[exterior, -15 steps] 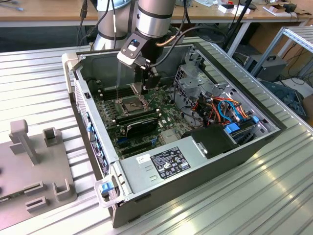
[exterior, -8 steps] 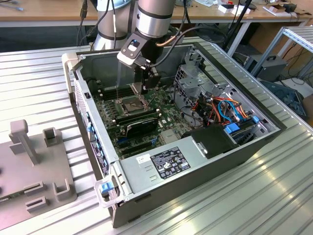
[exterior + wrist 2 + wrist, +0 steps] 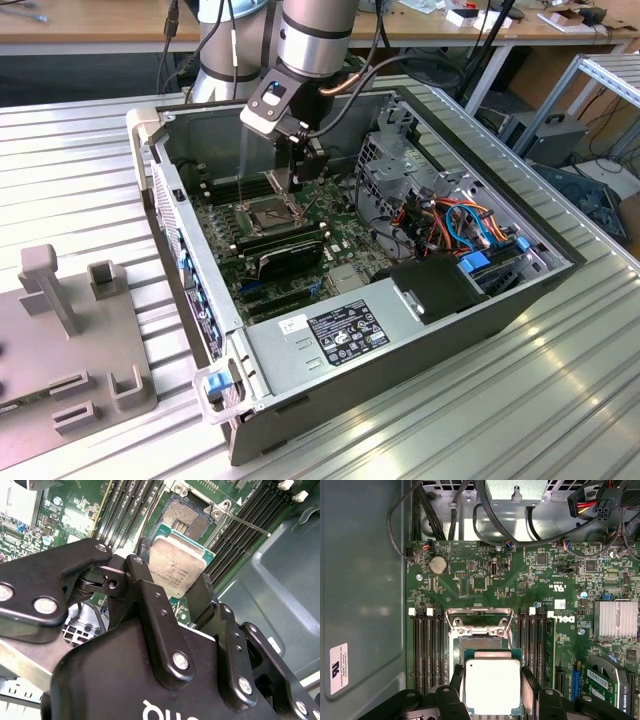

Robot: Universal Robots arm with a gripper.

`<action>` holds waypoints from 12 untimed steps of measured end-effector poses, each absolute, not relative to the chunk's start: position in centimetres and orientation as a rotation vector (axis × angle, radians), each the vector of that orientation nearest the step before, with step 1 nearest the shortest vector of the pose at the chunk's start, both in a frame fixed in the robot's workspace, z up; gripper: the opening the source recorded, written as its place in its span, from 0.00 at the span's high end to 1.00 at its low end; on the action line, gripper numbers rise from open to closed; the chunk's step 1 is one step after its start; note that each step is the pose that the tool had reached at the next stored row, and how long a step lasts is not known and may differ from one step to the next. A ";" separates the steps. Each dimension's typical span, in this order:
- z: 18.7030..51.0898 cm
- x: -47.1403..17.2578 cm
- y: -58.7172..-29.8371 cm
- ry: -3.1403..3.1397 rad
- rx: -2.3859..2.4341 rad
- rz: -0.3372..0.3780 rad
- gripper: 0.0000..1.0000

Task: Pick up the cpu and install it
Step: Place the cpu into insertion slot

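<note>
In both wrist views the cpu (image 3: 177,570) (image 3: 492,687), a flat square chip with a dull silver top and a green rim, sits between my black fingers (image 3: 145,582). My gripper (image 3: 172,587) (image 3: 493,692) is shut on it from two opposite sides. The chip hangs just above the motherboard, partly over the near part of the open socket (image 3: 479,641) (image 3: 187,520). The socket's metal frame is folded up and its dark contact field is bare. In the exterior view my gripper (image 3: 297,182) reaches down into the open computer case, right over the socket (image 3: 270,212).
Black memory slots (image 3: 427,650) flank the socket on both sides. Cable bundles (image 3: 470,510) run along the case wall. A drive cage (image 3: 400,165) and the grey power-supply box (image 3: 335,335) stand in the case. A grey fixture (image 3: 60,330) lies on the exterior view's left.
</note>
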State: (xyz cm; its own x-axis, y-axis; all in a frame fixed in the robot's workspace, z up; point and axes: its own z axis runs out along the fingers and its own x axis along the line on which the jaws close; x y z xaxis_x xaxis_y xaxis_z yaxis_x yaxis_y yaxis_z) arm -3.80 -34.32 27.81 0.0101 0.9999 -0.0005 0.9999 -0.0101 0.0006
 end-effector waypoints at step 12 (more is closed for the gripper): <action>27.3 -3.8 -34.3 2.210 2.232 0.000 0.46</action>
